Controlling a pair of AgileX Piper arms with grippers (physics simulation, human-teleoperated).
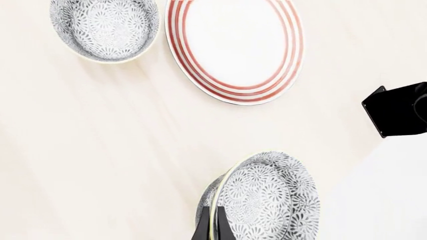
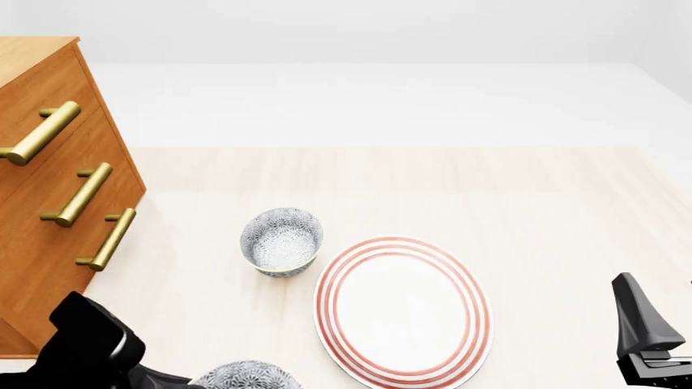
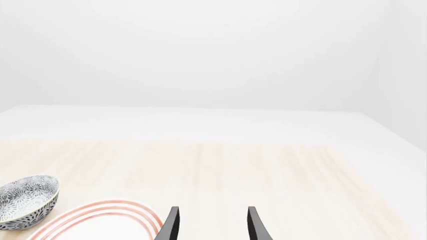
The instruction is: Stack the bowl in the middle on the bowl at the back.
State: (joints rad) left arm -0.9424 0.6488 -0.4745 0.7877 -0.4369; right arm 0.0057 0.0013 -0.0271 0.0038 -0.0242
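The bowl in the middle (image 1: 267, 200), wide, shallow and grey-speckled, hangs tilted on edge in the left wrist view. My left gripper (image 1: 212, 229) is shut on its rim, one finger on each side of the wall. In the front view only the bowl's top (image 2: 246, 376) shows, at the bottom edge beside my left arm (image 2: 87, 348). The bowl at the back (image 2: 281, 241) is deeper, has a like pattern, and stands upright and empty on the table (image 1: 105, 27) (image 3: 25, 200). My right gripper (image 3: 212, 225) is open and holds nothing, low at the right (image 2: 643, 332).
A large white plate with red rings (image 2: 403, 308) lies flat between the two bowls and to their right (image 1: 235, 47). A wooden dresser with brass handles (image 2: 54, 203) stands at the left. Part of the right arm (image 1: 399, 110) shows in the left wrist view.
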